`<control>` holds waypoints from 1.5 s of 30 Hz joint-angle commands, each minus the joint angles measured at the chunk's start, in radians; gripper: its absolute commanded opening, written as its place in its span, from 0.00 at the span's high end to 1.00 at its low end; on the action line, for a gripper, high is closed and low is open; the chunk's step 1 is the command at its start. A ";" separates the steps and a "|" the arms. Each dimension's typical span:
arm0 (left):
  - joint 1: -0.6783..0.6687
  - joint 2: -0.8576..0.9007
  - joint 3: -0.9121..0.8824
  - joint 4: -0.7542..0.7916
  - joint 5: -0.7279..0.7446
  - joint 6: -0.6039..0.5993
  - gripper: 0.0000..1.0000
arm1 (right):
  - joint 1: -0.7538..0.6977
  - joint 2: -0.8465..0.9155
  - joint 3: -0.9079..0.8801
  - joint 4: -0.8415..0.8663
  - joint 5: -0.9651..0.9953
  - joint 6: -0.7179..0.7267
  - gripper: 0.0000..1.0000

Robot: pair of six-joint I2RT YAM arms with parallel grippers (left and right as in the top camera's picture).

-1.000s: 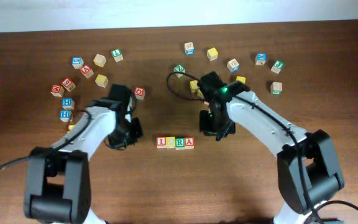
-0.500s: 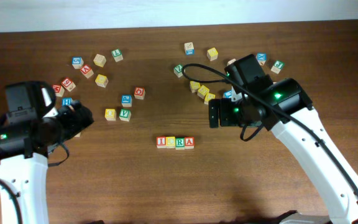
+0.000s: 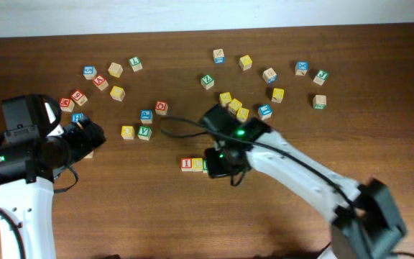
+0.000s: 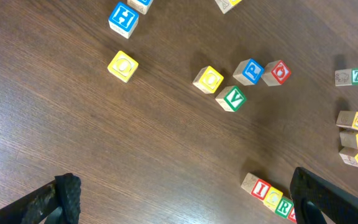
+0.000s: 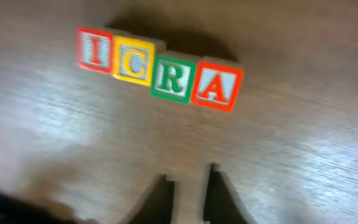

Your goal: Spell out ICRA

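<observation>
4 ICRA blocks (image 5: 159,67) look light, rigid, slick wood; I'd pinch opposite flat sides; right gripper (image 5: 189,177) pressed together.

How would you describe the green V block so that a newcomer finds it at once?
Find the ICRA row near the middle of the table. Farther from the robot and to its left lies a loose group of four blocks; the V block is the one nearest the row. Alone in that group it carries a green letter, next to a yellow block.
</observation>
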State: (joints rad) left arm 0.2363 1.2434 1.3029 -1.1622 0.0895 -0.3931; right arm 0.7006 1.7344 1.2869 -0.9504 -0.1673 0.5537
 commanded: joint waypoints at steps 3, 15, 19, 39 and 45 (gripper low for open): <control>0.004 -0.013 0.011 0.002 -0.001 -0.003 0.01 | 0.052 0.131 -0.014 0.003 -0.023 0.069 0.96; 0.004 -0.013 0.011 0.002 -0.001 -0.003 0.01 | 0.138 0.142 -0.041 0.147 0.103 0.144 0.96; 0.004 -0.013 0.011 0.002 -0.001 -0.003 0.01 | 0.140 0.179 -0.041 0.148 0.135 0.162 0.96; 0.004 -0.013 0.011 0.002 -0.001 -0.003 0.01 | 0.138 0.185 -0.041 0.205 0.169 0.162 0.96; 0.004 -0.013 0.011 0.002 -0.001 -0.003 0.01 | 0.138 0.185 -0.041 0.206 0.180 0.162 0.96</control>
State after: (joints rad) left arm 0.2363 1.2434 1.3029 -1.1625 0.0895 -0.3931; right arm 0.8349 1.9110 1.2541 -0.7471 -0.0143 0.7071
